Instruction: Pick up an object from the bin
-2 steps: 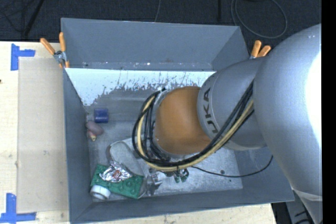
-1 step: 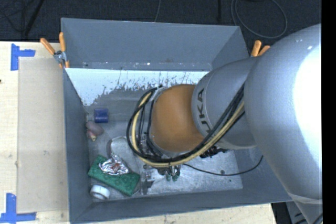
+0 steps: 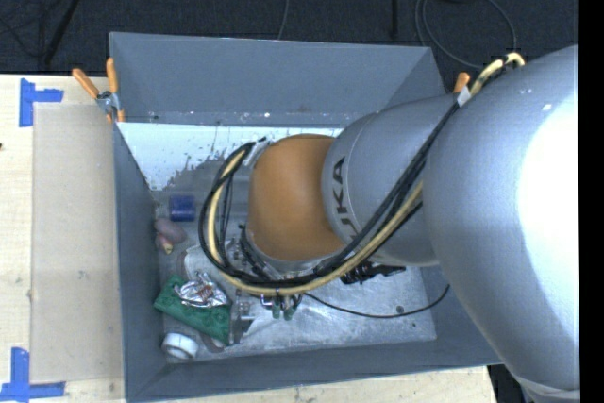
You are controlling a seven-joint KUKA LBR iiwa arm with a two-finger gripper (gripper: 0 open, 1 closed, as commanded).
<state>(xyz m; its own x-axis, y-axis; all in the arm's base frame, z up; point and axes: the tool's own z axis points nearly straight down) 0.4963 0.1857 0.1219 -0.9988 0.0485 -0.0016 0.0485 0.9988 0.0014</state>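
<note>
My gripper (image 3: 279, 305) is low in the bin's front left part, mostly hidden beneath the arm's orange cover, with just a dark bit poking out below it. Just left of it lies a green flat thing (image 3: 189, 309) with a shiny silver piece (image 3: 201, 292) on top. A white round cap-like thing (image 3: 178, 344) sits in the front left corner, in front of the green one.
A blue small thing (image 3: 181, 206) and a pinkish lump (image 3: 170, 237) lie along the left wall farther back. The arm and its cables hide the middle and right of the bin. A thin black cable runs over the floor at the front right.
</note>
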